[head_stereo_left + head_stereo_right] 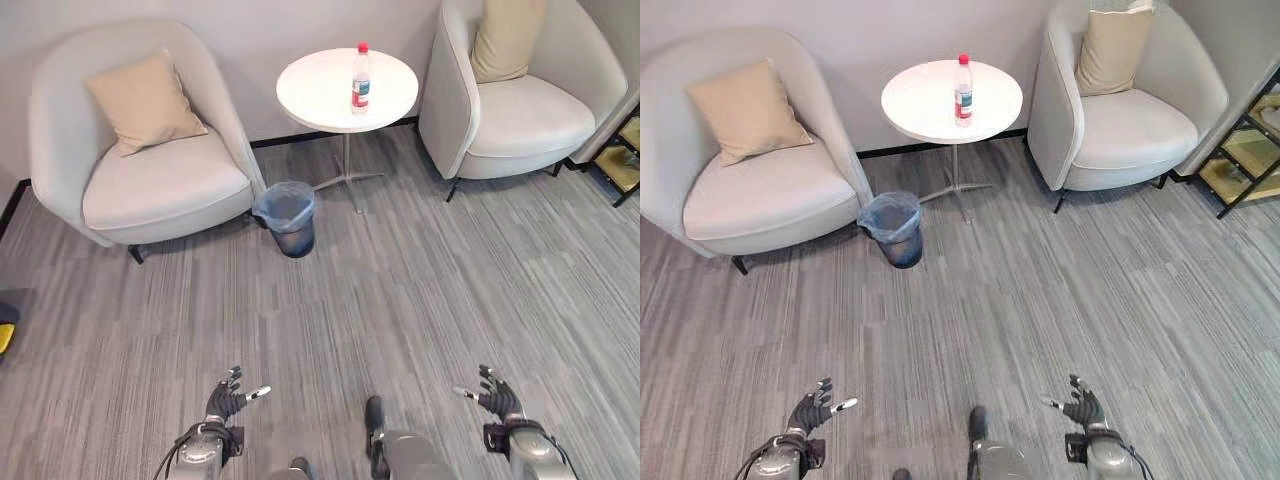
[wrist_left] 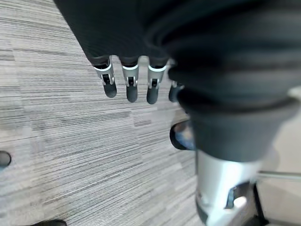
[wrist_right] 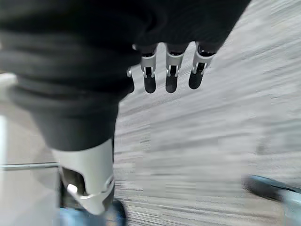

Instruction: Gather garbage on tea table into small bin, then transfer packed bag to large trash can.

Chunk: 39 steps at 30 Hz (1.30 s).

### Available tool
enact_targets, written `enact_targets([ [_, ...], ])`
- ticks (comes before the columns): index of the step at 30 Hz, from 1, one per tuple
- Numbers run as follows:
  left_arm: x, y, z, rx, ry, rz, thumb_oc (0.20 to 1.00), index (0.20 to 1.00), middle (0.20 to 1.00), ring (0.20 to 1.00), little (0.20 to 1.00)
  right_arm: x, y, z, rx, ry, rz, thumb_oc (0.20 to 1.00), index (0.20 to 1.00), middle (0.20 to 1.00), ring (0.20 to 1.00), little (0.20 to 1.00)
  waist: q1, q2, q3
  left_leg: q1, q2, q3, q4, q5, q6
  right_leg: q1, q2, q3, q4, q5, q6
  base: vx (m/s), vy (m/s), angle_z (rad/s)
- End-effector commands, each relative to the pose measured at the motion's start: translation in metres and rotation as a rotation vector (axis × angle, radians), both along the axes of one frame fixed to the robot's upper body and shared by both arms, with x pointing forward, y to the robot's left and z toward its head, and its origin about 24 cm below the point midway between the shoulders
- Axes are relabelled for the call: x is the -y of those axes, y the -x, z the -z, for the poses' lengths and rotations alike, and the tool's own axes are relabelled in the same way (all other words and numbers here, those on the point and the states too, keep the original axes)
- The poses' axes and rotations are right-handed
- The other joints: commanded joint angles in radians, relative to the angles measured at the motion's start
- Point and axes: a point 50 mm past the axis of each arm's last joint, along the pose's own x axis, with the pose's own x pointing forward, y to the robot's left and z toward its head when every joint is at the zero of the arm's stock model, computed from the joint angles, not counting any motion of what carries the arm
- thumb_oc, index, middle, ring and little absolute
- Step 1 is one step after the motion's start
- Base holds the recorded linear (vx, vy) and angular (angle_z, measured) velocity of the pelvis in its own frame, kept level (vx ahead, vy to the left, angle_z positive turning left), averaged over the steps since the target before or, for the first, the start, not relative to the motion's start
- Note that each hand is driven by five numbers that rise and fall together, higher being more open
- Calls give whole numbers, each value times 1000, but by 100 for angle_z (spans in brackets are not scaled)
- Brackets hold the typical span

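**A:** Start with what's nearest. What are the hands doing?

**B:** The left hand (image 1: 225, 402) and the right hand (image 1: 497, 397) both hang low over the grey carpet (image 1: 400, 300), well short of everything. Each has its fingers spread and relaxed, thumb out to the side, and holds nothing. The wrist views agree: straight fingers (image 2: 131, 84) pointing down at bare floor.

**A:** And farther out?

**B:** The small bin (image 1: 287, 217), lined with a bluish bag, stands on the carpet between the left armchair (image 1: 140, 150) and the foot of the round white tea table (image 1: 320, 100). On the table stands the one piece of garbage, a clear plastic bottle (image 1: 361, 78) with a red cap and red label, upright near the middle of the top. A second armchair (image 1: 510, 110) sits to the right, and a shelf (image 1: 625, 150) shows at the edge beyond it.

**A:** So what could go wrong?

**B:** I'd judge the bottle is the weak point. It is tall, narrow and probably light, so a finger brushing it before the hand closes could tip it and send it rolling off the table. The table stands on one thin stem, so a nudge on the approach might rock it. The bin looks light too, and a clipped rim could tip it over.
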Motion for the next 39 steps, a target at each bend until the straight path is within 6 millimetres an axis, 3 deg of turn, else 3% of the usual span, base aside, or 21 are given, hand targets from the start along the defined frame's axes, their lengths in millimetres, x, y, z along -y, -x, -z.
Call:
enact_targets([
  [1, -1, -19, -10, 79, 17, -4, 1000, 1000, 1000, 1000, 1000, 10, -3, -7, 47, 19, 33, 1000, 1000, 1000, 1000, 1000, -8, -19, -24, -9, -38, -19, 39, 25, -40, 39, -34, -6, -37, -139, 86, 209, -133, -13],
  [2, 1, -20, -11, 82, 20, 7, 1000, 1000, 1000, 1000, 1000, 11, -3, -7, 44, 20, 37, 1000, 1000, 1000, 1000, 1000, -2, -24, -17, -42, -50, -22, 34, 8, -28, 55, -40, -1, -46, -147, 86, 297, -92, 6],
  [3, 4, -22, -11, 78, 16, 36, 1000, 1000, 1000, 1000, 1000, 13, -2, -7, 41, 24, 39, 1000, 1000, 1000, 1000, 1000, 12, -39, -6, -129, -90, -27, -24, -35, -4, 82, -55, 8, -58, -161, 94, 247, -59, 9],
  [4, 4, -22, -11, 77, 16, 36, 1000, 1000, 1000, 1000, 1000, 13, -2, -7, 41, 24, 39, 1000, 1000, 1000, 1000, 1000, 10, -39, -6, -129, -91, -29, -23, -37, -4, 83, -55, 7, -58, -163, 94, 242, -38, 9],
  [5, 4, -23, -12, 79, 14, 45, 1000, 1000, 1000, 1000, 1000, 13, -2, -6, 36, 25, 40, 1000, 1000, 1000, 1000, 1000, 16, -41, -2, -168, -102, -28, -48, -23, -2, 95, -57, 10, -63, -168, 95, 148, -1, 1],
  [9, 3, -22, -12, 78, 7, 39, 1000, 1000, 1000, 1000, 1000, 11, 1, -2, 19, 29, 50, 1000, 1000, 1000, 1000, 1000, 51, -25, 10, -278, -118, -31, -204, 115, -18, 158, -21, 42, -74, -203, 95, 250, 23, 3],
  [13, 3, -21, -12, 82, 6, 28, 1000, 1000, 1000, 1000, 1000, 11, 4, 0, 6, 36, 53, 1000, 1000, 1000, 1000, 1000, 73, -25, 10, -319, -118, -14, -251, 154, -26, 209, -17, 80, -61, -237, 96, 274, 94, -20],
  [15, 1, -17, -11, 71, 8, 25, 1000, 1000, 1000, 1000, 1000, 9, 6, 1, -1, 34, 40, 1000, 1000, 1000, 1000, 1000, 76, -21, -4, -298, -111, -25, -249, 172, -13, 239, -17, 105, -52, -255, 98, 423, 178, -49],
  [17, -2, -14, -8, 51, -2, 23, 1000, 1000, 1000, 1000, 1000, 0, 2, 0, 19, 11, 18, 1000, 1000, 1000, 1000, 1000, 80, -52, -31, -284, -120, -10, -193, 131, 17, 245, -68, 139, 14, -268, 124, 520, 253, -60],
  [18, -6, -19, -12, 66, -17, 22, 1000, 1000, 1000, 1000, 1000, -6, -4, -2, 32, 5, -4, 1000, 1000, 1000, 1000, 1000, 80, -62, -37, -262, -121, 6, -185, 98, 36, 203, -84, 148, 118, -252, 149, 428, 231, -57],
  [21, -11, -25, -19, 101, -39, 23, 1000, 1000, 1000, 1000, 1000, -13, -12, -9, 69, -3, -37, 1000, 1000, 1000, 1000, 1000, 73, -67, -37, -214, -132, 12, -188, 59, 61, 120, -94, 161, 233, -181, 180, 226, 105, -32],
  [26, -15, -25, -21, 106, -44, 9, 1000, 1000, 1000, 1000, 1000, -8, -17, -13, 83, 13, -33, 1000, 1000, 1000, 1000, 1000, 40, -41, -19, -93, -130, -10, -221, -8, 75, -20, -82, 107, 174, -167, 159, 279, 22, 4],
  [31, -11, -22, -16, 88, -32, 10, 1000, 1000, 1000, 1000, 1000, -7, -17, -13, 72, 19, -43, 1000, 1000, 1000, 1000, 1000, 1, -46, 7, 32, -152, -57, -226, -80, 69, -138, -70, 67, 17, -81, 176, 368, -67, 3],
  [34, -11, -21, -15, 87, -29, 1, 1000, 1000, 1000, 1000, 1000, -5, -14, -11, 60, 26, -41, 1000, 1000, 1000, 1000, 1000, -15, -46, 9, 86, -148, -94, -227, -111, 56, -172, -65, 88, 8, -48, 186, 397, -147, 16],
  [38, -8, -19, -13, 79, -24, 12, 1000, 1000, 1000, 1000, 1000, -1, -6, -8, 43, 24, -33, 1000, 1000, 1000, 1000, 1000, -22, -48, -12, 117, -130, -133, -200, -143, 35, -144, -70, 100, 33, -38, 162, 313, -207, 73],
  [39, -2, -19, -11, 76, 0, 18, 1000, 1000, 1000, 1000, 1000, 3, -2, -8, 40, 26, -20, 1000, 1000, 1000, 1000, 1000, -31, -35, -25, 102, -97, -151, -154, -111, 6, -131, -61, 99, 49, -50, 144, 266, -275, 64],
])
